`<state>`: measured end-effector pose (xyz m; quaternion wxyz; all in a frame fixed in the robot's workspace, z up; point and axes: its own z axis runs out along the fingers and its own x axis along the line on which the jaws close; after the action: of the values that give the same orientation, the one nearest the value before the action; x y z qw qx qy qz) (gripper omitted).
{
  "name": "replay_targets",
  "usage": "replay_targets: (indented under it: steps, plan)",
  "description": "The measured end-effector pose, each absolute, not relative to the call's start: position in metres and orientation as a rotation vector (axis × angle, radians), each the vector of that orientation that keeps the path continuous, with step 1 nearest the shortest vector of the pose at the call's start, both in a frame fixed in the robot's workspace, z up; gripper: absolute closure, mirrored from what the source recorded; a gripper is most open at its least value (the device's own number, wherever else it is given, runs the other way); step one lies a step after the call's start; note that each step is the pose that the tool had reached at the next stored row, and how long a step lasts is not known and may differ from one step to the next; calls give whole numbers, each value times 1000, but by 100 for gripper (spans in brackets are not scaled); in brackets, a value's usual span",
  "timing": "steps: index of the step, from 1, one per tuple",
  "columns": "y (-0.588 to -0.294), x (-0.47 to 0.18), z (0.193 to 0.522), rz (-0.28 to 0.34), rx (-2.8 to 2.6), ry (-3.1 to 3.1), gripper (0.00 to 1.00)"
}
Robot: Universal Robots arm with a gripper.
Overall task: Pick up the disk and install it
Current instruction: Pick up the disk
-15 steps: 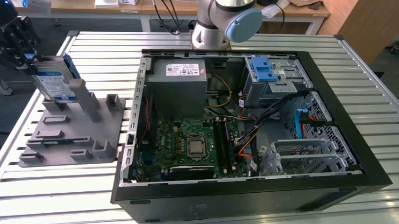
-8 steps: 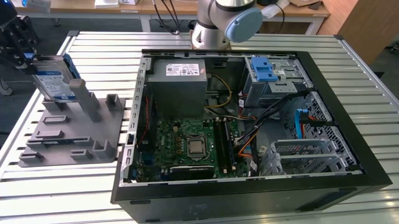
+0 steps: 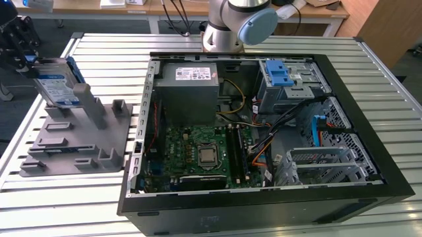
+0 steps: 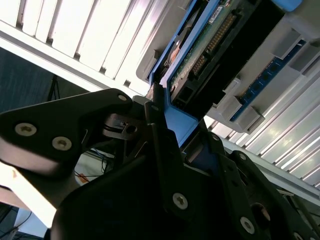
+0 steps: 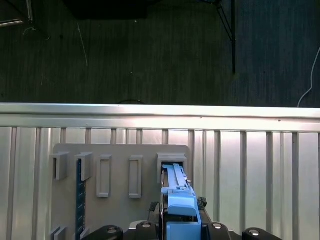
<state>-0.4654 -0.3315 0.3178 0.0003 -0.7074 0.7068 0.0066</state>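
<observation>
The slatted desk (image 3: pixel 382 98) carried an open computer case (image 3: pixel 264 212) and, on the exterior view's left, a grey holder (image 3: pixel 72 148). The disk (image 3: pixel 56 84) stood on edge at the holder's far end, with the gripper (image 3: pixel 27 60) pinching its blue carrier frame.

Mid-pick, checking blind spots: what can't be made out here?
Lower edge of the disk: exterior view, behind a post of the grey rack.
Part of the gripper: exterior view, cut off by the picture's left edge.
The disk's label: both wrist views, turned away from the cameras.
</observation>
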Motion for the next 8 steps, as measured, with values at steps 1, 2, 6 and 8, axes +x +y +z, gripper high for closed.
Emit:
replay_targets:
  steps: [1, 2, 6, 8]
  plan:
    - [-331, -465, 321, 21, -2222, 2220, 64]
    - [-331, -465, 322, 21, -2222, 2220, 64]
    - [-331, -465, 323, 21, -2222, 2220, 64]
    - [-331, -465, 324, 21, -2222, 2220, 64]
